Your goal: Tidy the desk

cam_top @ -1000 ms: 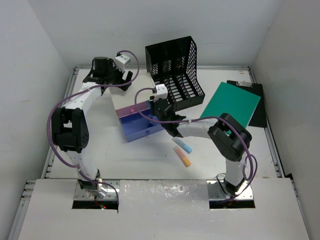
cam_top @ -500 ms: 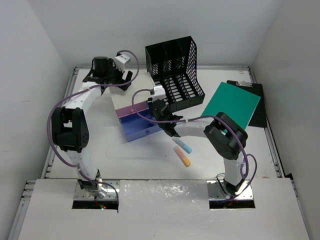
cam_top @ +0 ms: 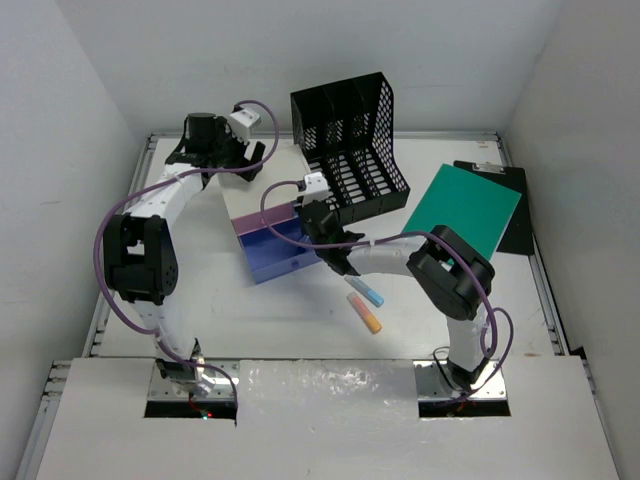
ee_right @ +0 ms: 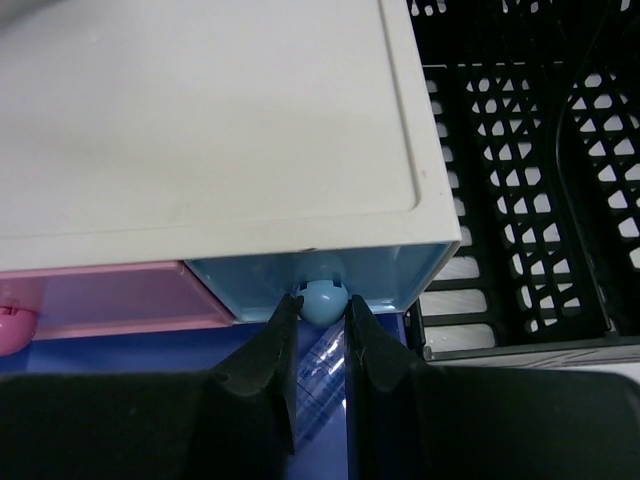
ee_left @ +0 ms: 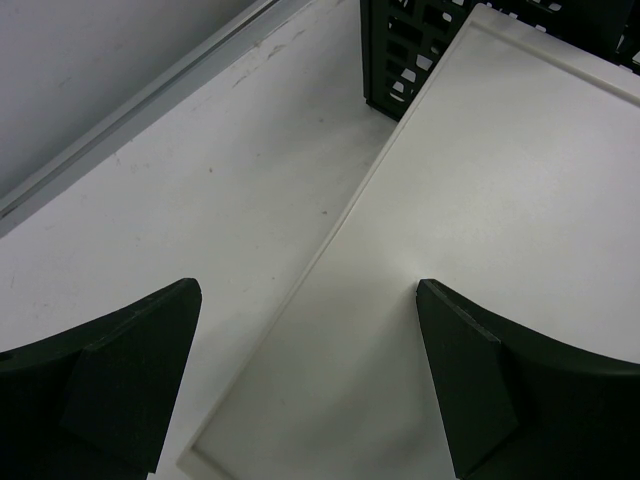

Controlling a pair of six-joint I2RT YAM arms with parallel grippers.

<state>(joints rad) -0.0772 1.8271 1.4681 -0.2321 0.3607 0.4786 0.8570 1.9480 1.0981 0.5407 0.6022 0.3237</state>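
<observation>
On the white desk [cam_top: 220, 310] stands a small drawer box [cam_top: 265, 185] with a white top. My right gripper [cam_top: 318, 228] is at its front. In the right wrist view the gripper [ee_right: 322, 305] is shut on the round light-blue knob [ee_right: 323, 293] of the light-blue drawer [ee_right: 400, 275], beside the pink drawer [ee_right: 110, 300]. The dark-blue bottom drawer [cam_top: 285, 255] is pulled out, with a clear item [ee_right: 325, 365] inside. My left gripper [cam_top: 215, 150] hangs open over the box's back left corner. It holds nothing [ee_left: 308, 290] and straddles the top's edge [ee_left: 330, 230].
A black mesh file rack [cam_top: 350, 140] stands to the right of the box. A green folder [cam_top: 465, 205] lies on a black clipboard [cam_top: 515, 215] at the right. A blue marker [cam_top: 365, 290] and an orange marker [cam_top: 365, 315] lie in front of the open drawer.
My right gripper has narrowed its jaws onto the light-blue knob. The left arm has not moved.
</observation>
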